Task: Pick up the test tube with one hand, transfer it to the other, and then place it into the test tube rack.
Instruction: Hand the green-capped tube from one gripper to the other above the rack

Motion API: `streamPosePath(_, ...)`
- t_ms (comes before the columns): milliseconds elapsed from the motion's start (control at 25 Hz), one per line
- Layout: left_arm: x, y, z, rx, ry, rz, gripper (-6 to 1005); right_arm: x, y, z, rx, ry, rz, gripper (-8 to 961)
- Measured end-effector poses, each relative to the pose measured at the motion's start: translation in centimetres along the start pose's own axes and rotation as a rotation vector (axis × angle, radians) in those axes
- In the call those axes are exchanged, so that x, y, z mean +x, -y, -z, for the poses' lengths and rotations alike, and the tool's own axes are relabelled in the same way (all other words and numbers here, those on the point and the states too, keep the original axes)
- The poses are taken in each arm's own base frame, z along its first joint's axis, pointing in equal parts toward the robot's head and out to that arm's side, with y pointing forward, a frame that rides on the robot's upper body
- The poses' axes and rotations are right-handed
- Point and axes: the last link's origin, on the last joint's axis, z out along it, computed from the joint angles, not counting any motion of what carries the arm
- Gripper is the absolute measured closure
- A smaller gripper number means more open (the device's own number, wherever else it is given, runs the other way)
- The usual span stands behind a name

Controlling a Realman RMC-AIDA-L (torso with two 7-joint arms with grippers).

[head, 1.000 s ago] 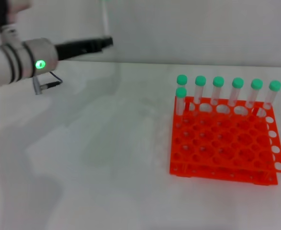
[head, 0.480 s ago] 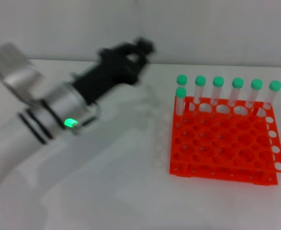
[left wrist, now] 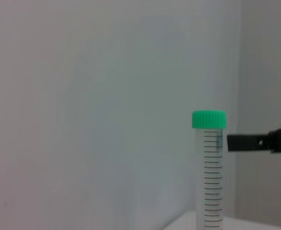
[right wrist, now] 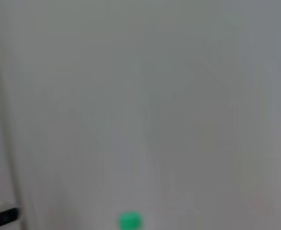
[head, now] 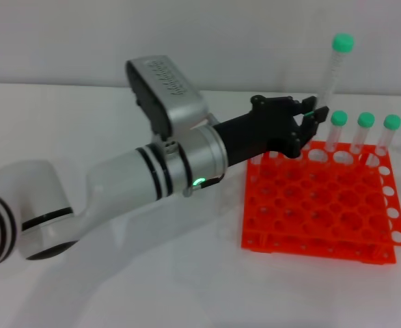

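My left gripper (head: 312, 113) reaches over the back row of the orange test tube rack (head: 323, 205). It is shut on the lower part of a clear test tube (head: 330, 75), which stands upright with its green cap high above the rack. The same tube shows in the left wrist view (left wrist: 209, 172), with a black bar (left wrist: 260, 142) beside it. Three more green-capped tubes (head: 366, 130) stand in the back row to the right of the gripper. The arm hides the left part of that row. The right gripper is out of the head view.
The left arm's silver-white forearm (head: 152, 174) lies across the white table (head: 118, 287) from the lower left to the rack. The right wrist view shows a blurred green cap (right wrist: 129, 220) against a pale wall.
The left arm has swung from the far left across to the rack. A tube that it already held is still in its gripper, raised above the row.
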Motion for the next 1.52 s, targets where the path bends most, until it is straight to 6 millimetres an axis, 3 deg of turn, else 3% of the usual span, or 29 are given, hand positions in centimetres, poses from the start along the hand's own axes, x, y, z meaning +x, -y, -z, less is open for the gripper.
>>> streamPosePath(480,0.2,-1.1,-1.6,-0.021,0.029,-0.038,784,1.2,-1.5,-4.7,-0.057,-0.009,-0.042,114)
streamPosePath(920,-0.2,-1.7,-1.6,-0.025,0.035,-0.030,778,1.7,-2.4,-6.3,-0.097,-0.020,-0.068,115)
streamPosePath(1160,-0.4,-1.9,-1.6,-0.039,0.043,-0.040,775,1.7,-2.5,-6.5,-0.102,-0.020,-0.067,205)
streamPosePath(1240,-0.4,-1.9,-1.5,-0.040,0.045,-0.041,774,1.7,-2.5,-6.5,-0.103,-0.020,-0.067,418)
streamPosePath(1520,-0.5,-2.0,-1.5,-0.041,0.045,-0.039,770,1.7,-2.5,-6.4,-0.098,-0.013,-0.070,679)
